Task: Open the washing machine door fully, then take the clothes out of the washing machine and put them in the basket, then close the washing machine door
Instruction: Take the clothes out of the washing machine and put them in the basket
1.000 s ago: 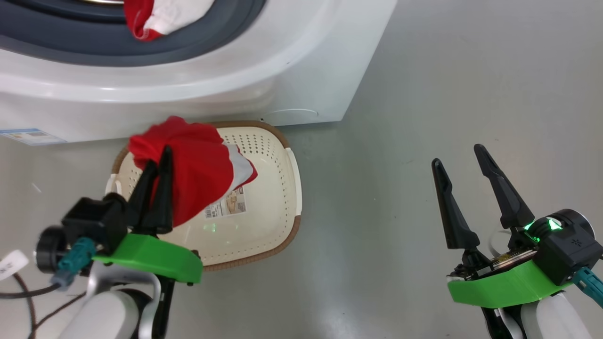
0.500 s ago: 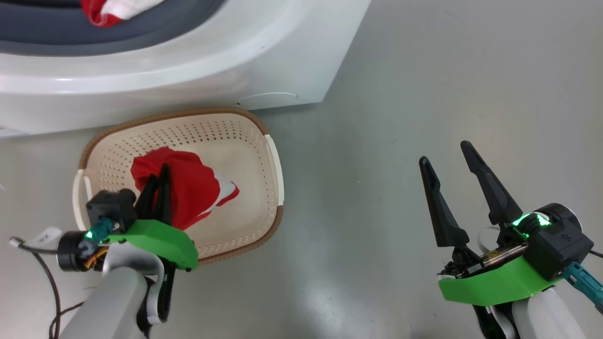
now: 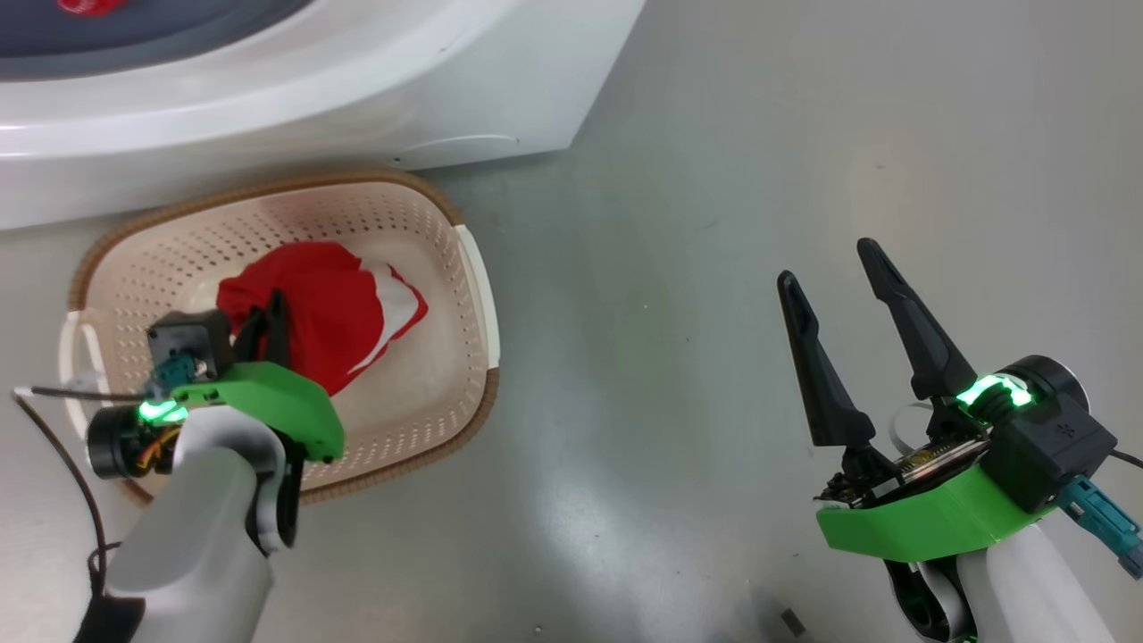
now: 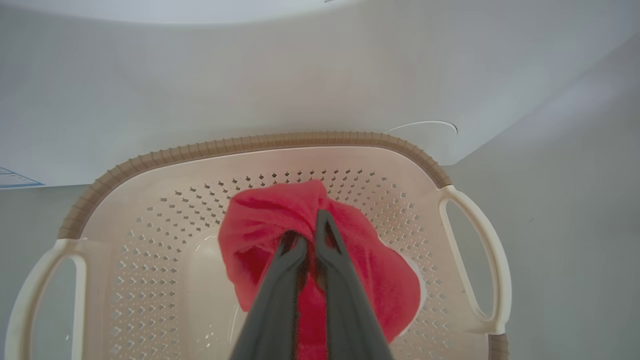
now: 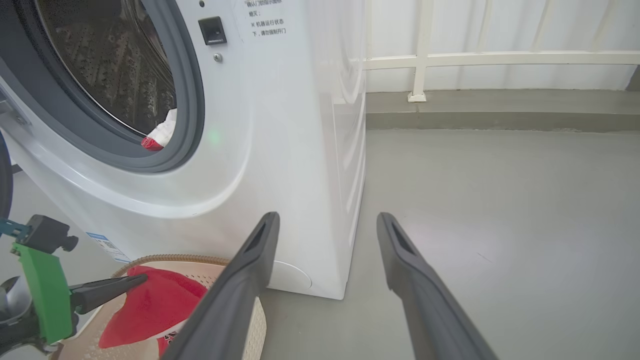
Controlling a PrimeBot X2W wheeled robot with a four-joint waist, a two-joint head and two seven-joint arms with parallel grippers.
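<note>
My left gripper (image 3: pixel 272 308) is shut on a red garment with a white panel (image 3: pixel 330 304), one of the clothes, low inside the cream perforated basket (image 3: pixel 420 393). The left wrist view shows the two fingers pinched together (image 4: pixel 310 225) in the red cloth (image 4: pixel 370 270) inside the basket's brown rim (image 4: pixel 275 140). The washing machine (image 5: pixel 280 125) stands just behind, its mouth uncovered. Another red and white piece (image 5: pixel 160 135) lies on the grey gasket. The door is out of view. My right gripper (image 3: pixel 826 263) hangs open and empty over the floor, right of the basket.
The basket sits on the grey floor against the washer's front. A dark cable (image 3: pixel 54 446) trails by my left forearm. Across the floor, right of the washer, a white railing (image 5: pixel 500 60) stands on a low kerb.
The head camera has tilted, so the washer slid up and left. My left gripper lowered the red garment from above the basket down into it, still shut. The right gripper stays open.
</note>
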